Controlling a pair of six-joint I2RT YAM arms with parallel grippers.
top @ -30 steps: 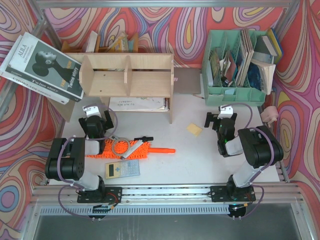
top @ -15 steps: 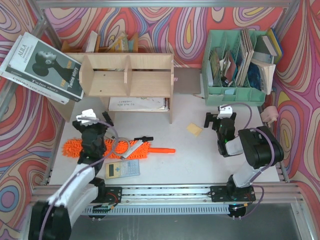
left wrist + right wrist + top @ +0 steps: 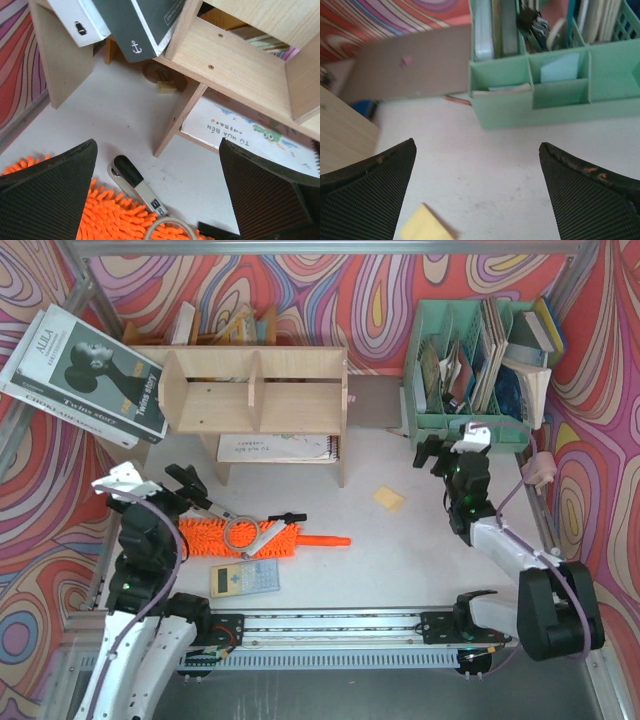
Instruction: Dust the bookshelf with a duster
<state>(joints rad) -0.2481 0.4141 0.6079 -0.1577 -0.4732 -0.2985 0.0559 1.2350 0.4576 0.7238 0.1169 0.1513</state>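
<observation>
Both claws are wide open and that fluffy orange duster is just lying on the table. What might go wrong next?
A thin wire loop and a small black-and-white gadget lie on and against the orange fluffy duster; lifting it might drag or fling them. The tilted stack of books perched at the left end of the light plywood bookshelf could slide off if bumped during dusting.
</observation>
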